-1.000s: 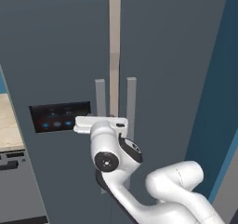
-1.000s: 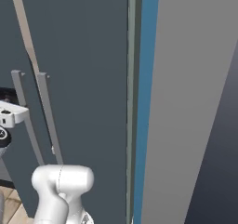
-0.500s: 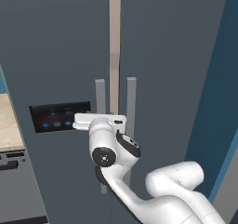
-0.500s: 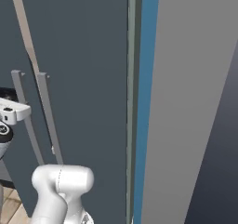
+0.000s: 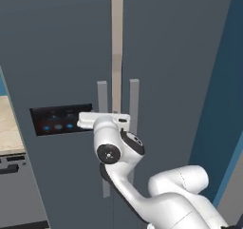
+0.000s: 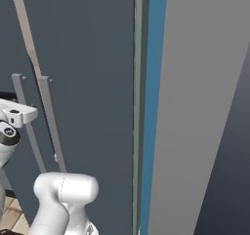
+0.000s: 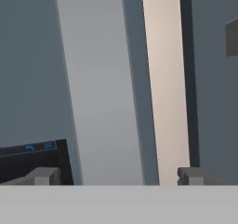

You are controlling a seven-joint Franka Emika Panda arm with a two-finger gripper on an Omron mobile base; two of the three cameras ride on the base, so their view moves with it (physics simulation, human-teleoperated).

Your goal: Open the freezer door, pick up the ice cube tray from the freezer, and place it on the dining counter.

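The freezer door is a closed slate-blue panel with a black display of small blue lights. Its grey bar handle stands upright beside the seam. My gripper is right at that handle, just below its top end. In the hand view the handle runs up between my two fingertips, and the gripper is open with nothing grasped. The ice cube tray is hidden behind the closed door. The dining counter is out of view.
A plain slate-blue door with its own grey handle stands to the right of the beige seam. A beige worktop over grey fronts lies at the far left. A blue strip and a grey wall panel bound the right side.
My hand has risen slightly and come closer to the freezer door's handle. The doors have not moved and the jaws stay equally wide.
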